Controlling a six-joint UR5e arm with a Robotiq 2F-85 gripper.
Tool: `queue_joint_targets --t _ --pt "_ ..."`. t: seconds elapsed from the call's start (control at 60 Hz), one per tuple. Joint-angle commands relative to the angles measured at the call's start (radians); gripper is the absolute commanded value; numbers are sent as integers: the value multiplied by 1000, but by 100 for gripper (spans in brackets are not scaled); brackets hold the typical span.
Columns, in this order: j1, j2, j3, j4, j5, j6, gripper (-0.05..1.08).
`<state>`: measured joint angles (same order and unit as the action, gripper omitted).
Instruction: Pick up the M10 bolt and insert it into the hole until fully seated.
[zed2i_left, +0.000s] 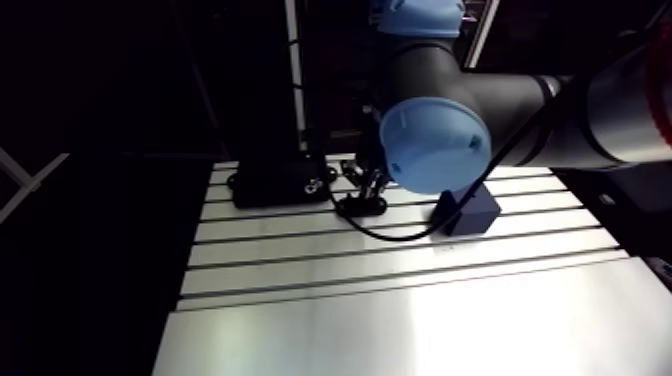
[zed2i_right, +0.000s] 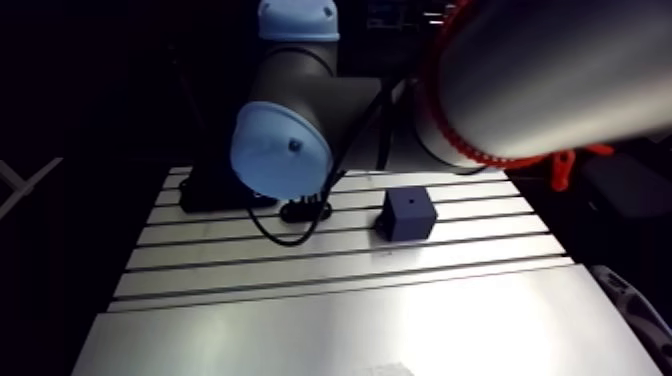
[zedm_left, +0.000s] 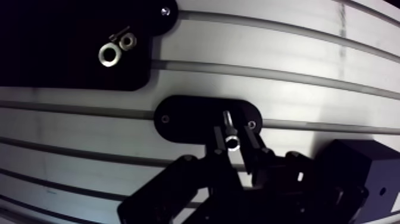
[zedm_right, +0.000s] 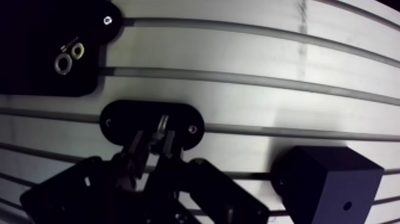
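Observation:
In the wrist view my gripper (zedm_left: 231, 145) is shut on the M10 bolt (zedm_left: 228, 124), a short silver bolt held by its head end between the fingertips. Its shaft points out over a black oval holder plate (zedm_left: 181, 116) fixed to the table. The dark blue block (zed2i_right: 408, 214) with a round hole (zed2i_right: 412, 200) in its top stands on the table beside the gripper, a short way from the plate. In the arm view the gripper (zed2i_left: 368, 186) hangs low over the oval plate, partly behind the arm's blue joint cap.
A larger black tray (zedm_left: 71, 65) lies beyond the oval plate, holding a silver washer (zedm_left: 108, 53) and a nut (zedm_left: 127, 40). The slotted aluminium table (zed2i_left: 400, 300) stretches forward to a smooth sheet. The arm's elbow crosses above the block.

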<state>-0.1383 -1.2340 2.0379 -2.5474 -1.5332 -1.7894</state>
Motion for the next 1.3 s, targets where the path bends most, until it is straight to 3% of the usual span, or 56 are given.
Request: queue_joint_targets --t 0.017,0.367,0.617,0.917,1.033,1.3 --pt "-1 -1 -1 1 -1 0 73" --pt "0 -21 -13 6 2 6 81" --pt "2 -65 -43 68 3 12 87" --pt "-16 -136 -156 264 -1 15 104" --pt "-22 -137 -201 329 -1 15 105" --pt "-62 -137 -351 598 -1 24 107"
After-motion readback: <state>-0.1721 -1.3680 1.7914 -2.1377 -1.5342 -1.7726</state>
